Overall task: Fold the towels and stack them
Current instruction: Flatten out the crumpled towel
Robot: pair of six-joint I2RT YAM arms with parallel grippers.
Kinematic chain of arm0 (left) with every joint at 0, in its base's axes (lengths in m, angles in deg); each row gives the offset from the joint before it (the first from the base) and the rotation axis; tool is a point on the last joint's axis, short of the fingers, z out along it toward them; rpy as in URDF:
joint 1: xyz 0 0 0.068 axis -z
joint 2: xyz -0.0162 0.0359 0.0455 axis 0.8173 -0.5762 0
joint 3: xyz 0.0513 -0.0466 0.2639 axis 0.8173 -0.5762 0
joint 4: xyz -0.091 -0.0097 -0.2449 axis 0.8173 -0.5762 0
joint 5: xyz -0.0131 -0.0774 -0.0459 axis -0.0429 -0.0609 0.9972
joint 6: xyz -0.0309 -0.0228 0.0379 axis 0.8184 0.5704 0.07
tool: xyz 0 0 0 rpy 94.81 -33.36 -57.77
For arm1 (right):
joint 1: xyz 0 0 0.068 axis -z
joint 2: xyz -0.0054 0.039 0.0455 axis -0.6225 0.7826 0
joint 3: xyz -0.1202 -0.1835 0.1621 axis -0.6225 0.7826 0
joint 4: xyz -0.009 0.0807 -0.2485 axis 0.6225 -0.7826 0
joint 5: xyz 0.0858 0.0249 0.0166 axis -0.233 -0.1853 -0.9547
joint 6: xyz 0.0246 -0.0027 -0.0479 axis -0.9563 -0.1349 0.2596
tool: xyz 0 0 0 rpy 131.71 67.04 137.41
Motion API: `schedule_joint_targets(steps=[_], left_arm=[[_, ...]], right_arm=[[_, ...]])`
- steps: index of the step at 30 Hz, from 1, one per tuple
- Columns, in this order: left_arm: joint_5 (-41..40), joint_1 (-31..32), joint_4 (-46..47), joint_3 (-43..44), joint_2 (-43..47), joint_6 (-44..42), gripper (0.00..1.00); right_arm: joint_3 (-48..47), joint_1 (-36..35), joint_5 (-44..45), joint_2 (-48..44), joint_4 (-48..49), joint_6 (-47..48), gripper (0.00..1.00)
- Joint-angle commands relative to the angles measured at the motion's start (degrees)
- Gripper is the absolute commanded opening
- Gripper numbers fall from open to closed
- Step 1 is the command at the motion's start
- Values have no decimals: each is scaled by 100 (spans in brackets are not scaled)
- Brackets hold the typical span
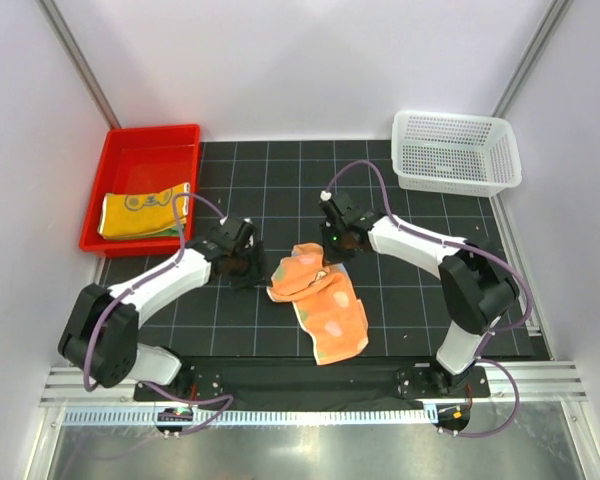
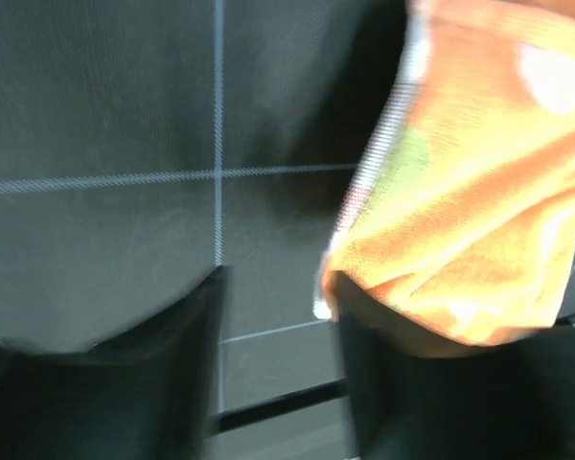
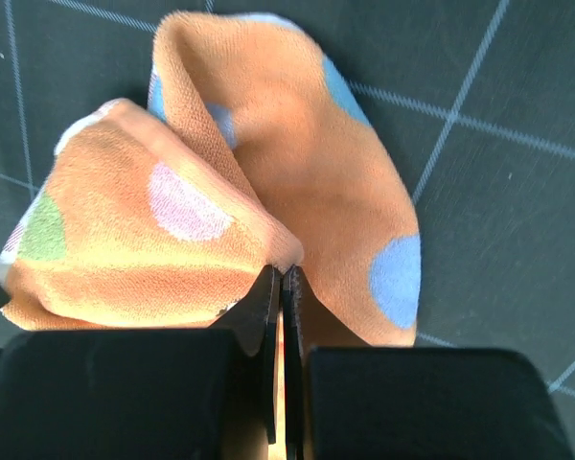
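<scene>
**Polka-dot towel pinched by right hand; left hand open beside it**

The black gridded surface (image 1: 410, 300) carries one loose towel. A red tray (image 1: 145, 132) sits at its far left corner with a folded yellow-orange towel (image 1: 145, 212) inside, well apart from the work.

The orange polka-dot towel (image 1: 325, 305) lies at the middle of the surface, between the two arms. Its long axis runs from the far middle toward the near right. The near end lies flat. The far end is bunched and lifted, and both hands are at that end.

The right hand (image 3: 281, 278) is at the far right corner of the towel. Its fingers (image 3: 264, 307) are pressed together with the cloth's edge nipped between them, and two folds of the towel fan away from the pinch.

The left hand (image 2: 273, 283) stands just beside the far left corner, with the towel lying to its right. Its jaws are partly apart, and only bare surface shows through the gap, so it holds nothing. The cloth's corner hangs against or just over its right finger; blur in the left wrist view prevents saying which.

Judgement: the fold needs both far corners held. The left hand is the nearer one for the free corner and would have to shift to its right to take it.
</scene>
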Motion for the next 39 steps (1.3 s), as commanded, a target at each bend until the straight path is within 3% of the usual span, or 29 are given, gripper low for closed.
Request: schedule_joint_targets(steps=[1,2,4,5,11,14,20,26,30,39], left_arm=[[-290,-68,226,580,341,-723,58],[-116,-94,288,756,254,-953,67],[51,-190,358,1273,-123,-1227,69],[548,-226,445,1407,-273,-1550,69],[1282,-279,201,2636,-1949,-2465,65],[1975,-279,182,2788,-2426,-2652,60],[2688,-279,569,2604,-2507,-2459,52],[3100,-279,831,2437,-2603,-2240,52],[3418,-279,877,2410,-2718,-2116,42],[3480,-279,806,2129,-2419,-2292,44]], right_arm=[[88,58,-108,-234,400,445,1],[230,58,-82,-330,426,515,1],[528,67,-64,-436,654,586,1],[800,67,-107,-532,751,578,1],[1443,67,-257,-700,1332,454,1],[1584,58,-275,-823,1437,481,1],[1699,67,-284,-1034,1499,446,1],[1708,67,-310,-1060,1543,402,2],[1673,67,-301,-1095,1561,332,3],[1672,67,-239,-1087,1560,314,4]])
